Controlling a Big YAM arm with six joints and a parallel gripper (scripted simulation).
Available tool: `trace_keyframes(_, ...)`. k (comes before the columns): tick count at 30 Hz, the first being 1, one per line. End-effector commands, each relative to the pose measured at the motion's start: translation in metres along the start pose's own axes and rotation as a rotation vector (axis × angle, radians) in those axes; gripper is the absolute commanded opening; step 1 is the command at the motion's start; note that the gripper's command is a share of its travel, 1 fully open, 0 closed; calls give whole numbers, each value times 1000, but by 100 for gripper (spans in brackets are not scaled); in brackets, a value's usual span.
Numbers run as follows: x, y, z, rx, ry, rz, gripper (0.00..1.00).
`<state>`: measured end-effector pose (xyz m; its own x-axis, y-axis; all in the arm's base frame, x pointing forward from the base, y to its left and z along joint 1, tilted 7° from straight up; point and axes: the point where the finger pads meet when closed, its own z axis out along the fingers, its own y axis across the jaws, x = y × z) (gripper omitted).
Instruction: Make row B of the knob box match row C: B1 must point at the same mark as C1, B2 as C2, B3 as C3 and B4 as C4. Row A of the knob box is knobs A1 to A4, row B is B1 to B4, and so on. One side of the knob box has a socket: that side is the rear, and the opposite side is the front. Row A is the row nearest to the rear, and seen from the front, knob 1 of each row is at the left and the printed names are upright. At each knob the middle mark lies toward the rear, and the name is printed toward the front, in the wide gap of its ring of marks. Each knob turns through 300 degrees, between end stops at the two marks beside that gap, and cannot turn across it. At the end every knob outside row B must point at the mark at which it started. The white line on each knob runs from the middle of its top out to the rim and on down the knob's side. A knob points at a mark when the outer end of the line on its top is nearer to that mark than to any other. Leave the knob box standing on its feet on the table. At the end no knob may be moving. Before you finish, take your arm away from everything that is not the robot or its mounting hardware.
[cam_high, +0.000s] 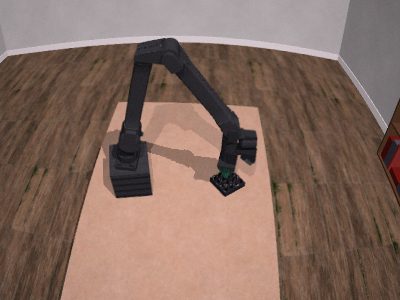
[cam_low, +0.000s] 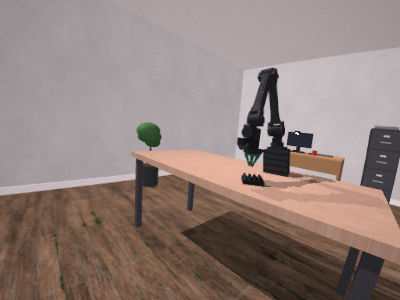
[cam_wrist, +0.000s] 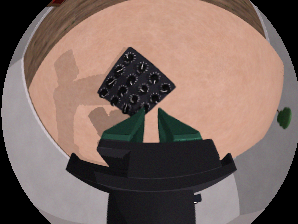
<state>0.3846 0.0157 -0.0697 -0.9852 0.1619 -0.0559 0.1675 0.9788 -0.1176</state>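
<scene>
The black knob box (cam_high: 229, 190) (cam_low: 253, 182) (cam_wrist: 131, 68) stands on the table, turned diagonally in the wrist view. Its four-by-four knobs show white lines and rings of marks, but the printed names and the socket are too small or hidden to read, so I cannot tell the rows apart. My gripper (cam_high: 226, 175) (cam_low: 251, 166) (cam_wrist: 152, 110) has green fingers pointing down, a narrow gap apart, with nothing between them. The fingertips hang above the box in the exterior view. In the wrist view the left fingertip overlaps the box's lowest corner and partly hides a knob there.
The arm's base (cam_high: 131, 172) (cam_low: 276, 161) stands on the table (cam_high: 175, 240) (cam_low: 200, 162), beside the box with a stretch of table between. The arm arches high over that stretch. The right table edge in the top view is near the box. A plant, a desk and a cabinet stand beyond the table.
</scene>
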Motion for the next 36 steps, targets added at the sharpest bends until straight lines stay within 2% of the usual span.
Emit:
trace_keyframes(1,-5,-5,-12,-3,-17,156,18)
trace_keyframes(11,-4,-7,-15,-6,-19,402,18)
trace_keyframes(13,-4,-7,-15,-6,-19,402,18)
trace_keyframes(14,-3,-8,-15,-6,-18,464,18)
trace_keyframes(26,0,-10,-18,-8,-16,754,18)
trace_keyframes(36,0,-10,-16,-5,-12,790,18)
